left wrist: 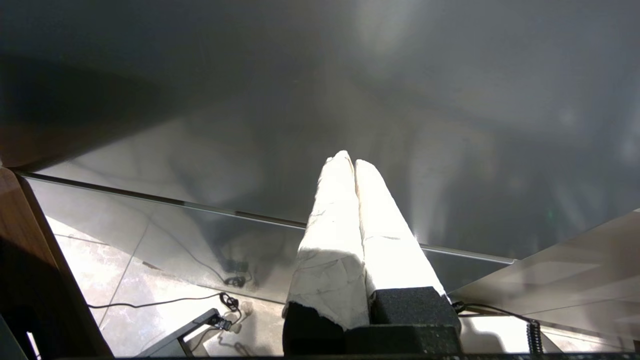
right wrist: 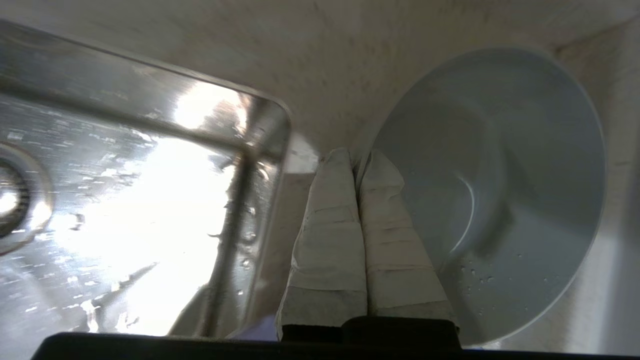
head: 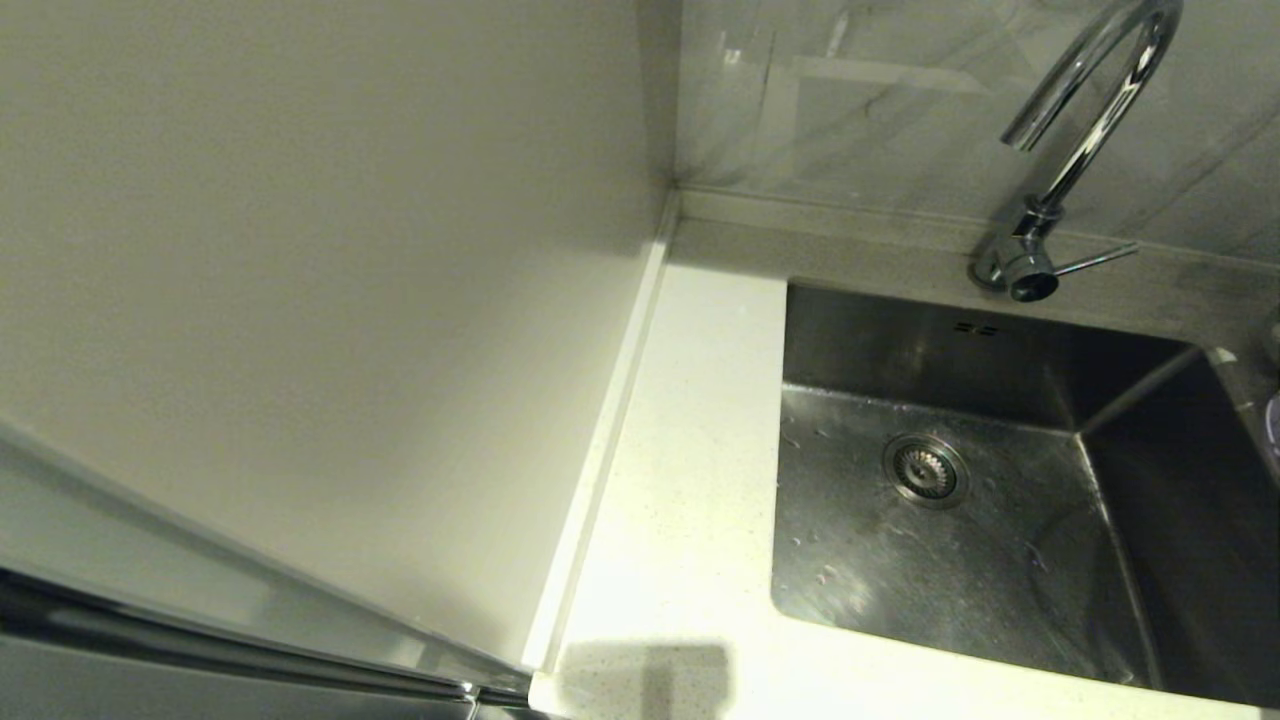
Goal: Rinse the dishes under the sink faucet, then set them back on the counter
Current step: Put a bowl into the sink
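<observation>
The right claw [right wrist: 356, 160] has its wrapped fingers [right wrist: 330, 235] pressed together on the rim of the pale blue-white bowl [right wrist: 525, 165] — one finger outside the wall, the other inside it. The bowl sits over the speckled white surface [right wrist: 350, 65], just beside a rounded corner of the steel sink [right wrist: 150, 200], with water beads on its inner wall. The sink floor is wet, its drain strainer [head: 925, 470] near the middle and two overflow slots [head: 975, 328] in the back wall. The chrome faucet [head: 1085, 130] rises from the surface's back edge, its thin lever [head: 1095, 259] sticking out sideways. The left claw [left wrist: 354, 161] hangs low, away from the sink, over a tiled floor [left wrist: 150, 280] — its fingers closed against each other, holding nothing.
</observation>
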You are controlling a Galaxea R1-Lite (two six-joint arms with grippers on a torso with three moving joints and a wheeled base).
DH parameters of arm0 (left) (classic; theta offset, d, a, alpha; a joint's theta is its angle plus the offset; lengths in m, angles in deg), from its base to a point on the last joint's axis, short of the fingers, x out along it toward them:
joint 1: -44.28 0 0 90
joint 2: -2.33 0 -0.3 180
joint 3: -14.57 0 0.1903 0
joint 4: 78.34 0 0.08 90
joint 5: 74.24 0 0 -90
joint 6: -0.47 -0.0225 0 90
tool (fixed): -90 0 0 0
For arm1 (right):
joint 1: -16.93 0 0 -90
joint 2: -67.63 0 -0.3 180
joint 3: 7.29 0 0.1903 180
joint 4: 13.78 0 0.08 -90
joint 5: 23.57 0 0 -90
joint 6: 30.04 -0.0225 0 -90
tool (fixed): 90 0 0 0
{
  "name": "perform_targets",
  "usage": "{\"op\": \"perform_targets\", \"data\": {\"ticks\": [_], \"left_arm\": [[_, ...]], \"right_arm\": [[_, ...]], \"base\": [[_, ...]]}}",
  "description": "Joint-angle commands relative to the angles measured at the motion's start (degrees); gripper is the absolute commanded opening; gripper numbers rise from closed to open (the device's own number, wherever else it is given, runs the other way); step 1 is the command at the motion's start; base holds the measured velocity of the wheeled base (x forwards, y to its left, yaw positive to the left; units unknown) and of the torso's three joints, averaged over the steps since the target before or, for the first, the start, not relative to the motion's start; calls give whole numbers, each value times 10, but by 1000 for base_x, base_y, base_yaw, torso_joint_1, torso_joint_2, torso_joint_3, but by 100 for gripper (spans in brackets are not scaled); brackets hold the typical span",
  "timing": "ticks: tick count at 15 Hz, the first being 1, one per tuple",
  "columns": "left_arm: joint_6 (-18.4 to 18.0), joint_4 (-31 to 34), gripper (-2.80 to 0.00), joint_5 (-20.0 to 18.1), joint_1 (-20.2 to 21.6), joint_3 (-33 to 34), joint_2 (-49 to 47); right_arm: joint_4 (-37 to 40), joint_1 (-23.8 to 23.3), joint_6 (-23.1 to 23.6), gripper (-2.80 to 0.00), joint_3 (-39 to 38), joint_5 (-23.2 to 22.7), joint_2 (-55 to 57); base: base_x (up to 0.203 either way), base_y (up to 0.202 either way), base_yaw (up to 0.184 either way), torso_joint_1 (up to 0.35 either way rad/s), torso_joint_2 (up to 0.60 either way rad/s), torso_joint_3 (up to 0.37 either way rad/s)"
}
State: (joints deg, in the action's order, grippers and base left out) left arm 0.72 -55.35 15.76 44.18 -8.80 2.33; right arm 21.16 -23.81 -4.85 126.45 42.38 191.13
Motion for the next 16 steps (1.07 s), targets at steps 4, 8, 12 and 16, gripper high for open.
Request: {"op": "perform_targets", "data": {"ticks": [4, 8, 12, 16], "left_arm": [[0, 0, -280, 0, 0, 2, 0], [0, -1, -280, 0, 0, 2, 0], [0, 0, -280, 0, 0, 2, 0], [0, -1, -280, 0, 0, 1, 0]], "right_arm": [[-1, -4, -36, -280, -58, -33, -134], [2, -4, -47, -280, -224, -102, -273], [0, -3, -1, -280, -438, -131, -397], [12, 0, 41, -280, -559, -124, -533]], "base": [[0, 0, 0, 0, 0, 0], [0, 0, 0, 0, 0, 0], [0, 0, 0, 0, 0, 0], [0, 0, 0, 0, 0, 0]]}}
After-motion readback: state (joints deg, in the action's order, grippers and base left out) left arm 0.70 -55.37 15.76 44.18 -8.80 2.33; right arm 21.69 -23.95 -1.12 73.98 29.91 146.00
